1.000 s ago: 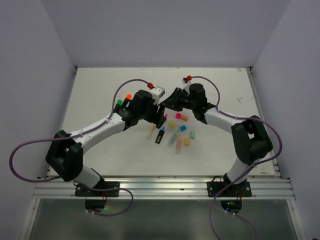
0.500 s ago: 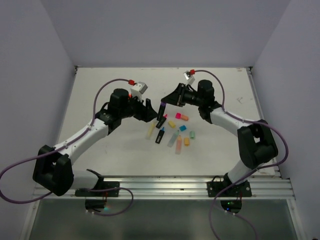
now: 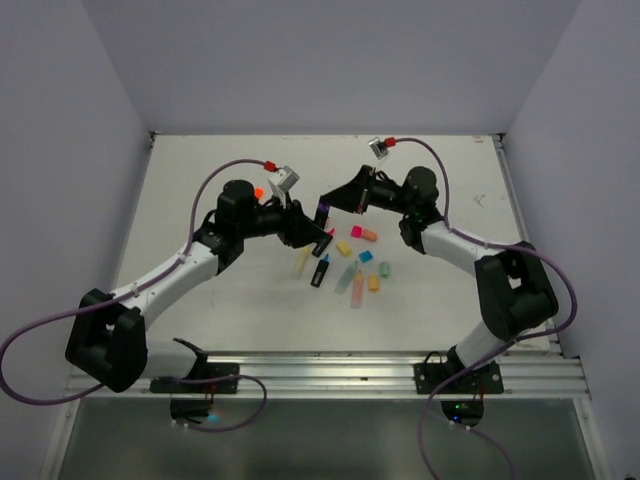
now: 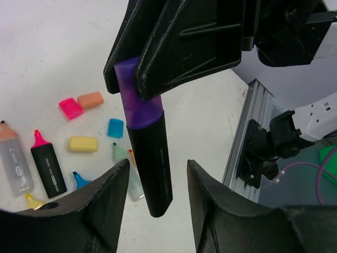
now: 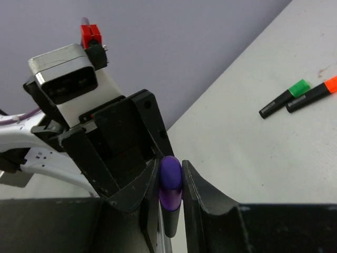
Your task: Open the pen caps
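While the right gripper (image 5: 170,176) clamps the purple cap (image 4: 138,97), the pen (image 4: 154,158), likely light, stiff and slick, wants gripping mid-body, where the left gripper (image 4: 158,171) straddles it, open and empty.

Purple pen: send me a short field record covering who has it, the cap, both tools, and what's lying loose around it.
purple pen: upright, off the table, black body hanging down
purple cap: on the body, clamped by right tool
left tool: open, fingers either side of the body, gaps showing
loose caps: pink cap, orange cap, blue cap, yellow cap
capped, lying side by side: green-capped pen, orange-capped pen
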Motion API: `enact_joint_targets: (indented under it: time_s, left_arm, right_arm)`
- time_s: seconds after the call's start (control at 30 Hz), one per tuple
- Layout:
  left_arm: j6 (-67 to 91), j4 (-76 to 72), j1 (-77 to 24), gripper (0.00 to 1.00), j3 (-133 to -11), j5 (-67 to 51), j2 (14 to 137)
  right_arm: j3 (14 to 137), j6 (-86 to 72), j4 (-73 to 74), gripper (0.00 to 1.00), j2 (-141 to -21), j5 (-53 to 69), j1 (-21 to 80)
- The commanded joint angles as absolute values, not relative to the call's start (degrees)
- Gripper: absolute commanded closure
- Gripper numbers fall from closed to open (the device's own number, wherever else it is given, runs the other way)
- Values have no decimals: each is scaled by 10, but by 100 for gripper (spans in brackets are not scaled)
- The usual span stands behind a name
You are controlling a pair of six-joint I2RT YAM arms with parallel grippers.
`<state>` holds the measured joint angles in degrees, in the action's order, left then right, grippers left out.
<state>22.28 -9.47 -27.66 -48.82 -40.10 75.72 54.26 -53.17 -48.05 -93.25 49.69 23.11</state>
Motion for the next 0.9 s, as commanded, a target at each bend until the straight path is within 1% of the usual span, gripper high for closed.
enact_joint_targets:
  time_s: [0.0,0.23,0.27,0.33,0.37,0.43,0.5,0.63,0.8,0.87]
  left_arm:
    - [247,-151,-275,50,-481,-442,741]
    - [250,-156,-275,61,-478,-449,740]
    - [251,-159,-275,65,-478,-450,740]
    - [256,-164,-275,68,-478,-452,740]
    - [258,-165,-275,74,-479,-453,740]
    - [261,-168,-275,79,-479,-452,740]
    - [266,-171,-275,87,-479,-451,740]
    - [272,-178,-275,100,-476,-453,742]
    - [293,-189,-275,100,-462,-479,749]
    - [310,-218,-276,100,-437,-500,752]
  right_arm:
    - [537,-577,-598,100,-925,528,230]
    - [537,-584,-616,100,-924,533,229]
    - [536,-586,-620,100,-923,533,229]
    - [535,-586,-620,100,-923,533,229]
    - [534,-586,-622,100,-923,533,229]
    - [531,-587,-627,100,-924,533,229]
    - [528,-590,-634,100,-924,533,229]
    - [516,-596,-657,100,-927,531,229]
    - [506,-595,-682,100,-923,521,222]
    - [495,-591,-699,100,-918,512,212]
